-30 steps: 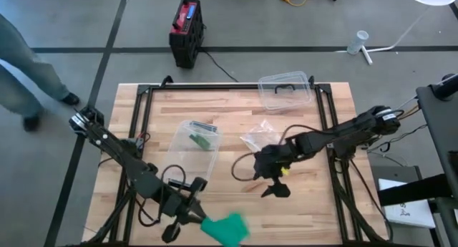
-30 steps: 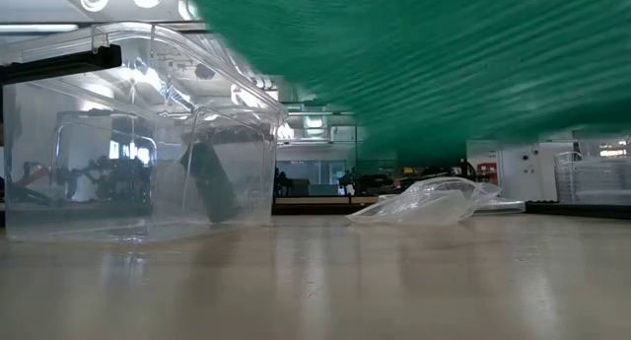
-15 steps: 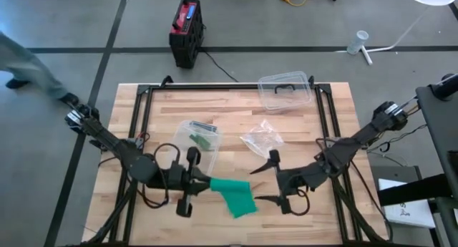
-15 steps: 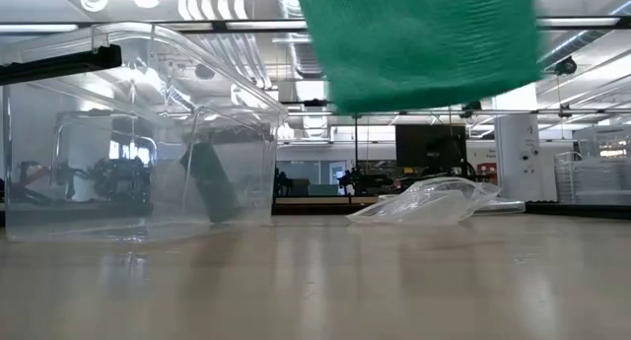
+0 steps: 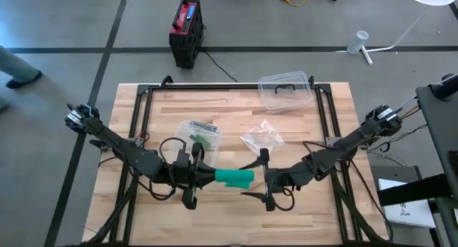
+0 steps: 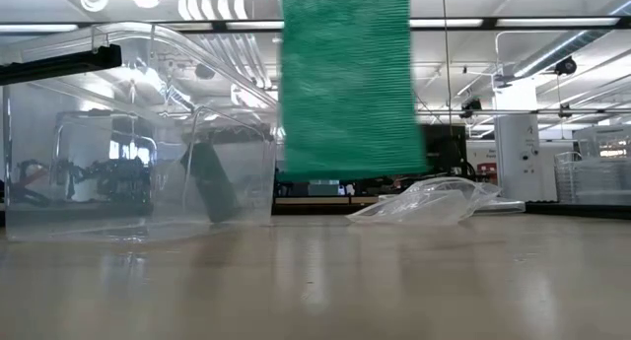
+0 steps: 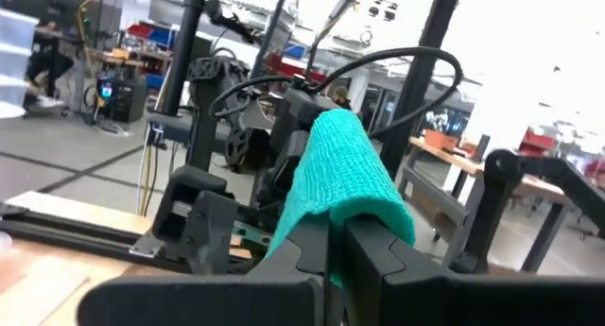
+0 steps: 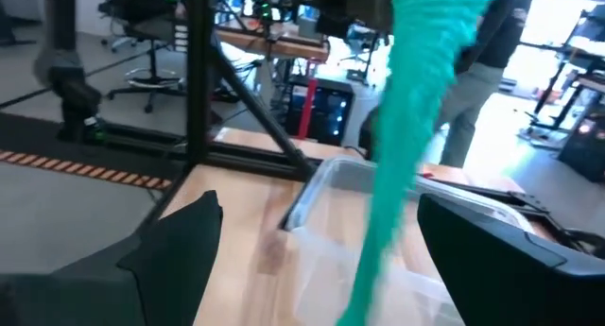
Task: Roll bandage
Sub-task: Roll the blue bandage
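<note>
A green bandage (image 5: 234, 177) hangs above the near middle of the table, clear of the wood. In the low view the bandage (image 6: 345, 84) shows as a broad flat sheet. My left gripper (image 5: 207, 177) is shut on the bandage's left end and points level toward the table's right. My right gripper (image 5: 262, 179) faces it from the right, open and level. Its two fingers stand on either side of the bandage's free right end (image 8: 406, 128) without touching it. My left gripper pinches the bandage's left end (image 7: 333, 211) between its two shut fingers. The fingers come in level from the table's left. The bandage is lifted clear of the table; it arches over the fingertips and hangs down beyond them as a slack sheet.
A clear plastic tub (image 5: 197, 141) holding a green roll stands just beyond the left gripper. A crumpled clear bag (image 5: 261, 138) lies beyond the right gripper, and a clear lid or box (image 5: 285, 89) sits at the far edge. A person's leg (image 5: 14, 68) shows left of the table.
My left gripper has gone from the near edge toward the table's middle, rising a little and rolling, so the bandage now hangs as an upright sheet. My right gripper has risen, gone a little left and tipped up from slanting downward to level, facing the bandage, still open.
</note>
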You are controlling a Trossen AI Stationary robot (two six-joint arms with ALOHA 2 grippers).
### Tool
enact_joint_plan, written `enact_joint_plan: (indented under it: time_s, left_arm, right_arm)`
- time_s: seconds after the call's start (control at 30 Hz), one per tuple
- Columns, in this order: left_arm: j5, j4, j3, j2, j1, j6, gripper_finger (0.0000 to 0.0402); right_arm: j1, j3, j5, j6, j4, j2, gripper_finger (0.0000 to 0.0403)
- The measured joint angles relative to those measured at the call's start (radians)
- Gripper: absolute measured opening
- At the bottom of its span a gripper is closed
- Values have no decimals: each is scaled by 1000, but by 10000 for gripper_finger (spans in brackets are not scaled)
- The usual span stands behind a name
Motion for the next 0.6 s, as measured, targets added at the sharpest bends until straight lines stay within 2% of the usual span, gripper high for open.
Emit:
enact_joint_plan:
  time_s: [0.13, 0.27, 0.6]
  left_arm:
    - [0, -16, 0, 0, 2, -38, 3]
    - [-7, -22, 0, -2, 2, -55, 2]
    - [-14, -22, 0, -4, 8, -79, 2]
  right_arm:
    - [-30, 0, 1, -3, 7, 3, 334]
    - [-51, 0, 0, -2, 1, 3, 302]
    - [-60, 0, -1, -45, -19, 12, 173]
